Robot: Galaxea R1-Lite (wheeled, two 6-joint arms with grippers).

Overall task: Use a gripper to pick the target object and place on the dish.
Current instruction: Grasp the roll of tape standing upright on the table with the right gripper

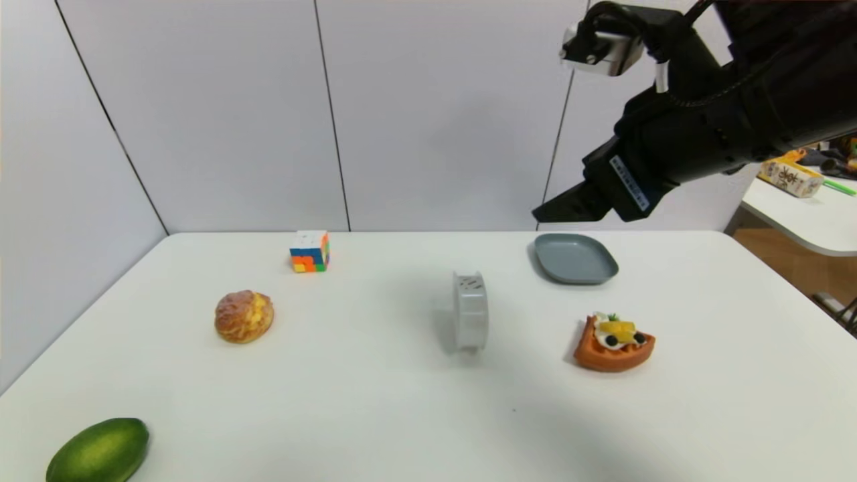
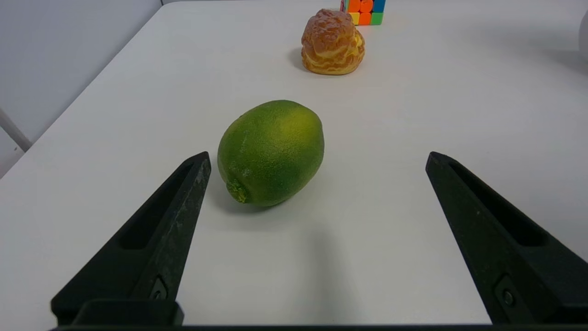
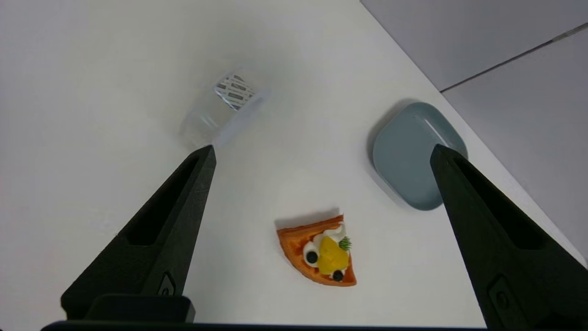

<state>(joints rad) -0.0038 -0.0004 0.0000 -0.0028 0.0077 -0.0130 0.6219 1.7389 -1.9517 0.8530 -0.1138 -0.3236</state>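
The target object, a thick white disc with small dark marks on its rim, stands on its edge in the middle of the white table, also seen in the right wrist view. The grey-blue dish lies bare to its right, nearer the wall. My right gripper hangs high above the dish, well clear of the disc; its jaws are open with nothing between them. My left gripper stays low over the table's near left corner, open and holding nothing.
A waffle slice with fruit lies in front of the dish. A multicoloured cube sits by the back wall, a cream puff left of centre, and a green lime just before the left gripper. A side table stands at the far right.
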